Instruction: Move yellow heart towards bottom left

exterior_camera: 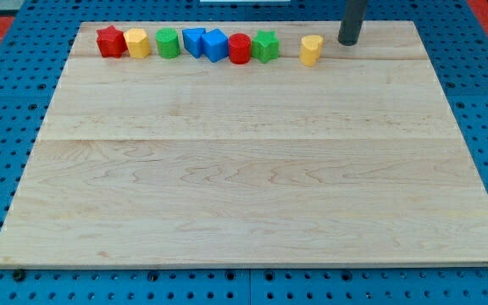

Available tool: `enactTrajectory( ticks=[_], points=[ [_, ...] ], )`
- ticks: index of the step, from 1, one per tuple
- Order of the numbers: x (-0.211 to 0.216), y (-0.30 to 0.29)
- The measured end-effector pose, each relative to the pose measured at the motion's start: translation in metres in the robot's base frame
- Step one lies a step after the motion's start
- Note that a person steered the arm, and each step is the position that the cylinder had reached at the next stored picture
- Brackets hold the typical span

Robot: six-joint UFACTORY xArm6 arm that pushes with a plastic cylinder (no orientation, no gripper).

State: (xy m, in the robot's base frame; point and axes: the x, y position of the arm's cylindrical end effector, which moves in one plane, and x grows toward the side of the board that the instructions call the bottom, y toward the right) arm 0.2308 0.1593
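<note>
The small yellow heart-shaped block (311, 50) sits near the wooden board's (252, 169) top edge, right of the block row. The dark rod's tip (348, 41), which has no jaws and grips nothing, stands just right of it, apart. The block appears light, rigid and easily slid; contact should be made on its upper-right face.

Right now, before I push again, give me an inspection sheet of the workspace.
Surface: wooden board, flat, all blocks along its top edge.
Job's things: yellow heart, standing apart at the row's right end.
Clutter: row from the view's left: red star, yellow block, green block, two blue blocks, red cylinder, green star.
Grippers: none fitted; my tip sits just right of the heart, a small gap between.
Cables: nothing seen.
Surroundings: blue pegboard around the board.
</note>
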Motion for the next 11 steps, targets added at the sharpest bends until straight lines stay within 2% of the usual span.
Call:
enactTrajectory(
  ticks=[1,2,3,4,5,6,7,8,10,11],
  points=[
    [0.001,-0.054],
    [0.035,-0.054],
    [0.082,-0.065],
    [0.141,-0.107],
    [0.207,-0.165],
    [0.276,-0.255],
    [0.289,-0.311],
    [0.25,-0.29],
    [0.283,-0.347],
    [0.301,-0.347]
  ],
)
